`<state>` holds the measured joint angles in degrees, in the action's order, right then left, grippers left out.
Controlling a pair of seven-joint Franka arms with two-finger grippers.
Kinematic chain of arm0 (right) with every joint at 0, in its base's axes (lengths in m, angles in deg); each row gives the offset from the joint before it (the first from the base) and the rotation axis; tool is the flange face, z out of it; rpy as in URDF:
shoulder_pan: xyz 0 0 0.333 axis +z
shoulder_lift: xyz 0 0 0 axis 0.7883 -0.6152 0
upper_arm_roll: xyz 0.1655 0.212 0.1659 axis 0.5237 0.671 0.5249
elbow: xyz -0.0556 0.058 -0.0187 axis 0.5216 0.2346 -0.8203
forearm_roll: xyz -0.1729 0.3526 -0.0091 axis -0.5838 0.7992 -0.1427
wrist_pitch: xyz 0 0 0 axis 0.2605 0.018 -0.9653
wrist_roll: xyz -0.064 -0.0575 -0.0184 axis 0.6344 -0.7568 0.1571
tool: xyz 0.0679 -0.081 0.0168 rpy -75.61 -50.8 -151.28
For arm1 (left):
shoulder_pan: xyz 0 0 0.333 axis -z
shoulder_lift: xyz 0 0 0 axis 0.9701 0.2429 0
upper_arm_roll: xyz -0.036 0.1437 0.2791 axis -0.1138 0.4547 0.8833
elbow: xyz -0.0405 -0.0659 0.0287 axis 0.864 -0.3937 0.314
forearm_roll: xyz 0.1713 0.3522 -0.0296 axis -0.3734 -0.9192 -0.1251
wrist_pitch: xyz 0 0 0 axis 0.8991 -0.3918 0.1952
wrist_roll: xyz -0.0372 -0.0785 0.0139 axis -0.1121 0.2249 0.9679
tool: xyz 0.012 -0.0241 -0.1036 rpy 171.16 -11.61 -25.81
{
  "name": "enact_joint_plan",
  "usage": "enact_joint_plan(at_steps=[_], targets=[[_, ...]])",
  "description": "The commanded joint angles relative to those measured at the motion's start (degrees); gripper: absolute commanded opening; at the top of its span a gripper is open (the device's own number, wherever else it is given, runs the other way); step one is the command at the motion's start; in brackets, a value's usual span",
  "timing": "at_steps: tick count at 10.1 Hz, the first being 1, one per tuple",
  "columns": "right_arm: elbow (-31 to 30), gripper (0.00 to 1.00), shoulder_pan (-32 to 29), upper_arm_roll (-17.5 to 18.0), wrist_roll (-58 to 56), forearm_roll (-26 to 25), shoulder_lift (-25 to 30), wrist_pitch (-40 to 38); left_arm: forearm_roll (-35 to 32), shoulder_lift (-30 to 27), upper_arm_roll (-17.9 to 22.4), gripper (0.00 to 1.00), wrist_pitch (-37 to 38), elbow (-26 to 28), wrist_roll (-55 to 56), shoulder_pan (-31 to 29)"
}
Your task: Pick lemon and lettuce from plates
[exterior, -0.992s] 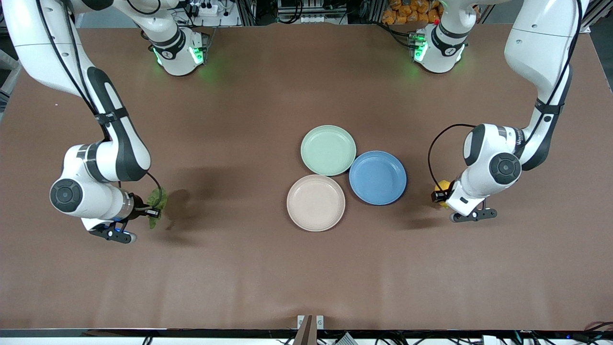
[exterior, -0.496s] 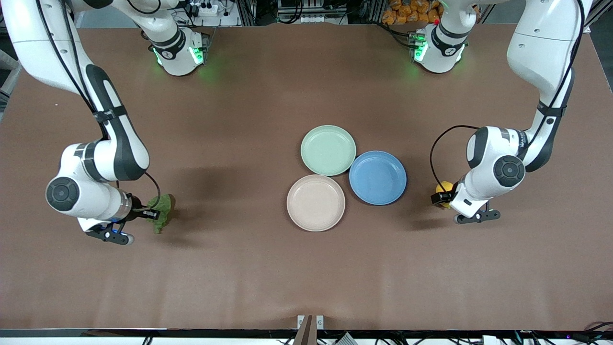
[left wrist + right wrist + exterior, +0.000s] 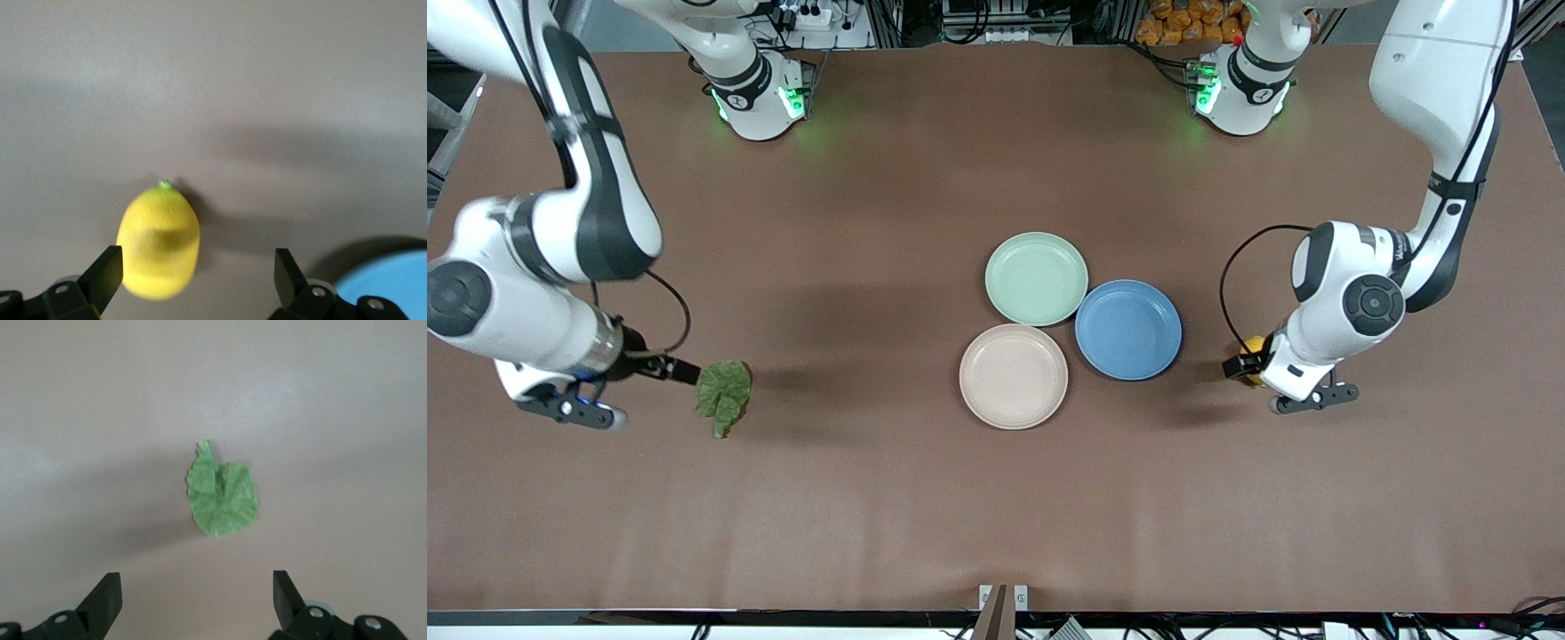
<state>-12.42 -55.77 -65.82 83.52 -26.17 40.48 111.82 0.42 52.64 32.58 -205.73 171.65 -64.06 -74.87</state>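
The lemon [image 3: 158, 241] lies on the bare table below my left gripper's [image 3: 198, 277] open fingers. In the front view it shows partly [image 3: 1255, 343] under the left gripper [image 3: 1242, 364], toward the left arm's end of the table from the blue plate. The lettuce [image 3: 723, 396] lies flat on the table toward the right arm's end. My right gripper [image 3: 669, 367] is open, empty and raised beside it; its wrist view shows the leaf [image 3: 221, 495] well below the fingers [image 3: 197, 600]. The mint green plate [image 3: 1036, 278] and cream plate [image 3: 1013, 376] are empty.
A blue plate [image 3: 1128, 329], also empty, touches the two other plates mid-table; its rim shows in the left wrist view [image 3: 390, 283]. The brown table [image 3: 871, 498] is bare elsewhere.
The right gripper has let go of the lettuce, risen and drawn away toward the right arm's end; the leaf now lies flat on the table. The left arm has shifted only slightly.
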Motion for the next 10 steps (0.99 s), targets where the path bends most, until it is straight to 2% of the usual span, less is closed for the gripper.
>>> enact_joint_plan(at_steps=[1,4,7,9,10], targets=[[-1.5,1.00,-1.4,2.1,-0.7,1.1,9.6,-3.7,-0.4,-11.2,-0.4,1.00,1.6,8.9,-0.5,-1.6],[4.7,1.00,-1.6,2.5,-5.5,1.3,13.5,-13.3,0.5,-18.8,-0.5,1.00,1.7,15.3,-0.7,-2.0],[6.4,1.00,-3.8,1.8,-12.4,4.9,16.6,-17.1,1.7,-25.3,-0.5,1.00,1.9,20.7,-0.8,-2.0],[9.0,1.00,-3.9,1.7,-13.0,4.8,16.8,-20.2,1.7,-26.0,-0.4,1.00,1.9,20.0,-1.1,-2.0],[9.4,1.00,-3.6,1.1,-13.7,4.6,16.8,-20.9,1.7,-25.9,-0.4,1.00,2.3,17.4,-2.5,-2.0]])
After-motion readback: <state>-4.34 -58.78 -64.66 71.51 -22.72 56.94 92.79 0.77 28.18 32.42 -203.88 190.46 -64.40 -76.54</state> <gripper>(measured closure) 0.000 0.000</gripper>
